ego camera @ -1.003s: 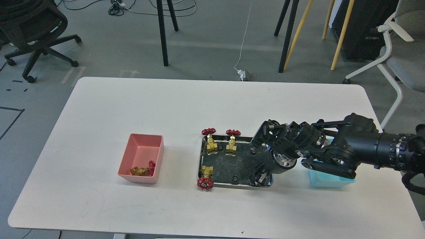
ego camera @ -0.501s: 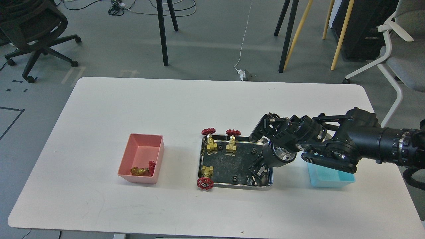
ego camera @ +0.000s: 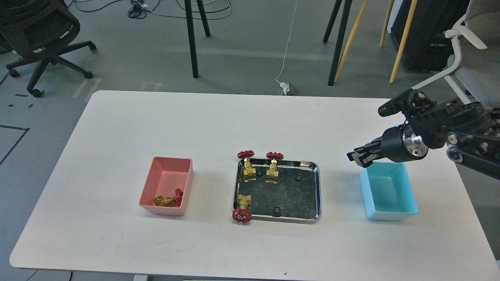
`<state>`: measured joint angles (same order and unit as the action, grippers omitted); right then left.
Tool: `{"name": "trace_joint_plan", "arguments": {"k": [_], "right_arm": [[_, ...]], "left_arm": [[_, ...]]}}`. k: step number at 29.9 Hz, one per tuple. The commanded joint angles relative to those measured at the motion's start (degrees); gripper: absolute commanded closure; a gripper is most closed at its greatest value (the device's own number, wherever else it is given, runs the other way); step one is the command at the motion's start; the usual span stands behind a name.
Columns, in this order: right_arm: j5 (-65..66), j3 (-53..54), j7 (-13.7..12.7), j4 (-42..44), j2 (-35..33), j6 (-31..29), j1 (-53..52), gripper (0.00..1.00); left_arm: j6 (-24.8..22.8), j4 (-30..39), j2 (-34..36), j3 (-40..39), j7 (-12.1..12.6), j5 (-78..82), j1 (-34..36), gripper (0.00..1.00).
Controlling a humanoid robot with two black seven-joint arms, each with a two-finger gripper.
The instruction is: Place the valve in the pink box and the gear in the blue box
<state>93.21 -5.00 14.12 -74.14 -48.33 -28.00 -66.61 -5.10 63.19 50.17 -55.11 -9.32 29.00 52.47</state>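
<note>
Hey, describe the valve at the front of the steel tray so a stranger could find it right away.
Start at the shiny steel tray in the middle of the white table. Go to its front left corner: a brass valve lies there. Unlike the two valves at the tray's back edge, its red handwheel hangs over the front rim, toward the viewer.

The white table has a smooth, matt top. On it, the rectangular steel tray shows a shiny polished rim and a dark mottled floor, while the salmon-pink plastic bin and the light turquoise plastic bin look smooth with a soft sheen. The brass-yellow valve bodies gleam like metal under dull red-painted handwheels.
</note>
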Motion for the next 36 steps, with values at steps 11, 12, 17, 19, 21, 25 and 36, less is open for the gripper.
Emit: {"name": "trace_joint_plan", "arguments": {"k": [11,12,17,19,21,25,36], "right_arm": [[0.7,0.2,-0.1,1.6,-2.2,0.0,8.0,0.79],[0.7,0.2,-0.1,1.8,-2.0,0.0,8.1,0.75],[0.5,0.3,-0.3,2.0,-1.9,0.0,8.2,0.4],[0.1,0.9,-0.3,1.9,-2.2,0.0,8.1,0.31],[-0.1,2.3,-0.4,1.8,-2.3,0.0,8.2,0.24],[-4.8,6.1,-0.6,1.8,-2.4,0.0,8.1,0.18],[-32.3,32.0,-4.6,9.2,2.8,0.0,7.0,0.17]], "left_arm": [[-0.2,0.0,-0.1,0.3,0.0,0.0,0.0,0.07],[-0.2,0.0,-0.1,0.3,0.0,0.0,0.0,0.07],[-0.2,0.0,-0.1,0.3,0.0,0.1,0.0,0.07],[-0.2,0.0,-0.2,0.4,0.0,0.1,0.0,0.07],[-0.1,0.0,-0.2,0.4,0.1,0.1,0.0,0.07],[-0.2,0.0,-0.4,0.5,0.1,0.4,-0.1,0.07],[-0.6,0.4,-1.9,4.8,5.6,0.7,1.9,0.07]]}}
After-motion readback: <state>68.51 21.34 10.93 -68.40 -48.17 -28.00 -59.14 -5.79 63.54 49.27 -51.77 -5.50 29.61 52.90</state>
